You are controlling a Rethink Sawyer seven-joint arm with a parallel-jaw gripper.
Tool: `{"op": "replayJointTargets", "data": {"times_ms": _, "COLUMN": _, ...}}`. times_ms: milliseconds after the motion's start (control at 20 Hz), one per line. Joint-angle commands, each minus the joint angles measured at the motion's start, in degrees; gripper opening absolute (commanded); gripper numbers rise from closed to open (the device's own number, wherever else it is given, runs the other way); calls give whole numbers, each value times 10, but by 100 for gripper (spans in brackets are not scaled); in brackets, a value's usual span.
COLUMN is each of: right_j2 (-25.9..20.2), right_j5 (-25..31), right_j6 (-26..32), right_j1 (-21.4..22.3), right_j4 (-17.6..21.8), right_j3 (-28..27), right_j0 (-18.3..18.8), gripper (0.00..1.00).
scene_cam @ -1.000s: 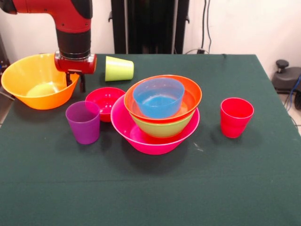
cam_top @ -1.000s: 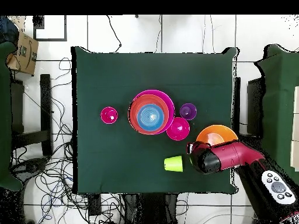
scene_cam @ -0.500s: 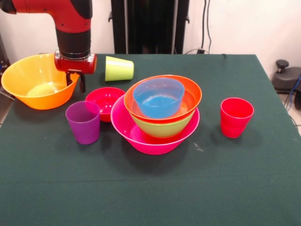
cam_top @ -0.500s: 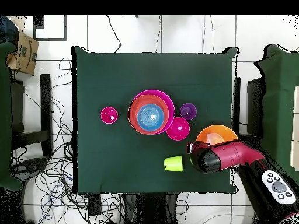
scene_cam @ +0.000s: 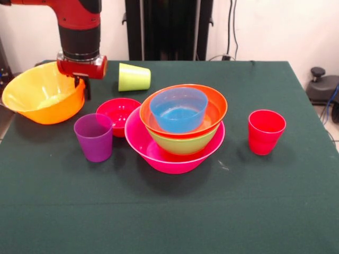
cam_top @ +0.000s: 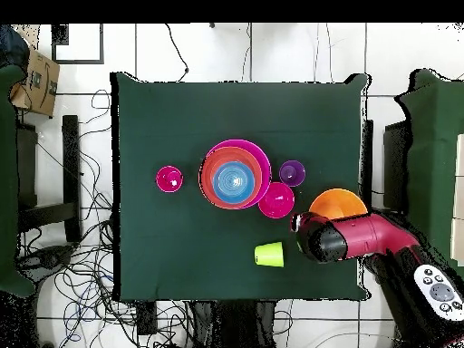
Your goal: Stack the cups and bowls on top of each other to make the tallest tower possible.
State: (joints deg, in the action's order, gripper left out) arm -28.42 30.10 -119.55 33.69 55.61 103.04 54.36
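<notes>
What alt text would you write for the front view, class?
A red robot arm's gripper lifts the tilted yellow-orange bowl by its rim. Mid-table, the tower nests blue, orange-red and green bowls inside a pink one.

three cups (scene_cam: 94,137) and six bowls (scene_cam: 44,96) on the table.

Bright, even light; soft shadows

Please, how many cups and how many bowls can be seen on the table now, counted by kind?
Cups: 3 – lime green cup on its side, purple cup, red cup.
Bowls: 6 – yellow-orange bowl, small red bowl, pink bowl, green bowl, orange-red bowl, blue bowl.
Total: 9.
</notes>
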Motion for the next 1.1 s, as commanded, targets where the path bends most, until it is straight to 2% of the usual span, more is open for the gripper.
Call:
{"op": "replayJointTargets", "data": {"times_ms": 50, "right_j2": -43, "right_j5": 82, "right_j6": 80, "right_j1": 56, "right_j4": -71, "right_j3": 28, "right_j0": -50, "gripper": 0}}
{"op": "replayJointTargets", "data": {"times_ms": 250, "right_j2": -49, "right_j5": 93, "right_j6": 86, "right_j1": 83, "right_j4": -97, "right_j3": 49, "right_j0": -47, "gripper": 0}}
{"op": "replayJointTargets", "data": {"times_ms": 800, "right_j2": -36, "right_j5": 88, "right_j6": 65, "right_j1": 130, "right_j4": -132, "right_j3": 87, "right_j0": -60, "gripper": 0}}
{"op": "replayJointTargets", "data": {"times_ms": 950, "right_j2": -34, "right_j5": 97, "right_j6": 42, "right_j1": 153, "right_j4": -157, "right_j3": 97, "right_j0": -73, "gripper": 0}}
{"op": "replayJointTargets", "data": {"times_ms": 1100, "right_j2": -17, "right_j5": 135, "right_j6": 35, "right_j1": 187, "right_j4": -170, "right_j3": 98, "right_j0": -98, "gripper": 0}}
